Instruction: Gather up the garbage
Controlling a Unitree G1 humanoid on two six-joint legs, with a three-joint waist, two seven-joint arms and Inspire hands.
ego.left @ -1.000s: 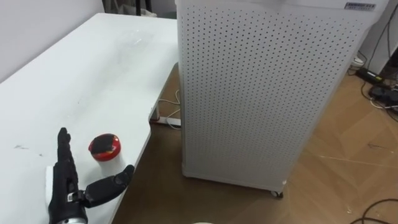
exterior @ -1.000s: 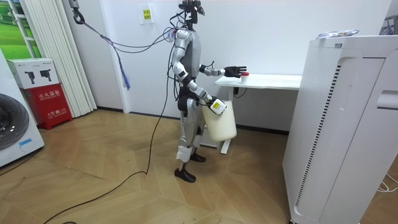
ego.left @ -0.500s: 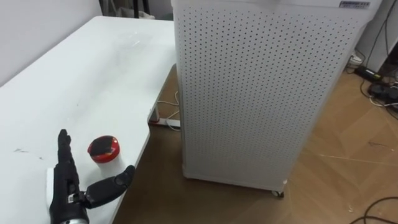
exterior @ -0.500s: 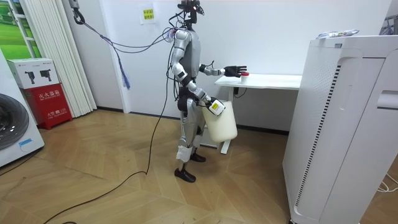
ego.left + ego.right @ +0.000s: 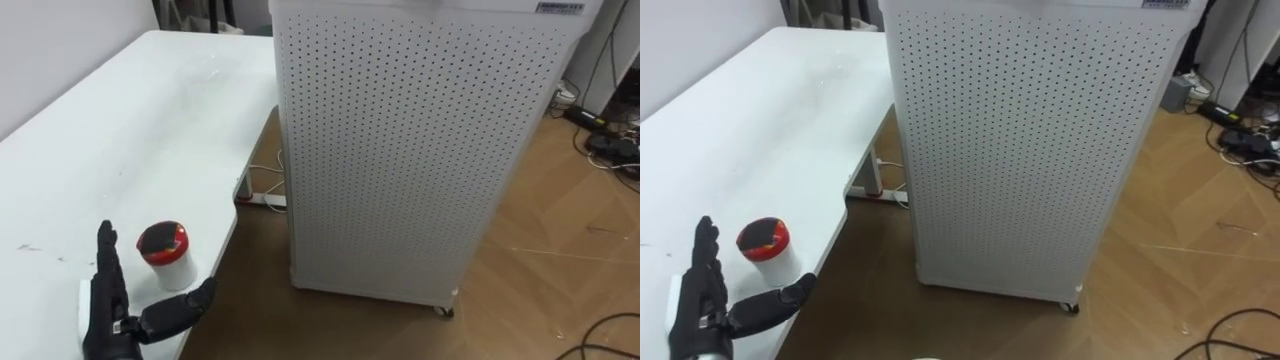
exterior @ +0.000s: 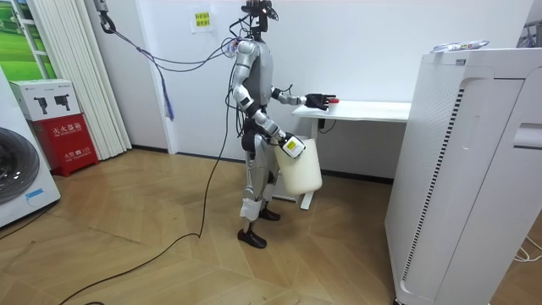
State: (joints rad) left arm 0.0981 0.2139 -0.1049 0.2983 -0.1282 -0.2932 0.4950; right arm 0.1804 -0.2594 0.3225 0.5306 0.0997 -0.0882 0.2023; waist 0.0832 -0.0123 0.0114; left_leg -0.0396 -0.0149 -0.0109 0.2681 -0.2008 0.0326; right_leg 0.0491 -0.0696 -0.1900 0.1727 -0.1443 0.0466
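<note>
I see my left robot hand (image 5: 110, 318) spread wide, holding nothing. The small white cup with a red lid (image 5: 165, 256) stands upright in the gap between its thumb and fingers, near the edge of the white desk (image 5: 120, 130) that faces a tall white perforated cabinet (image 5: 420, 150). My right robot hand (image 6: 290, 146) hangs by a cream plastic bin (image 6: 302, 169) (grip: cannot tell).

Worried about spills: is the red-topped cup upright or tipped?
Upright: the cup stands on the table, red top up, white wall below. The left hand, open, is beside it.
</note>
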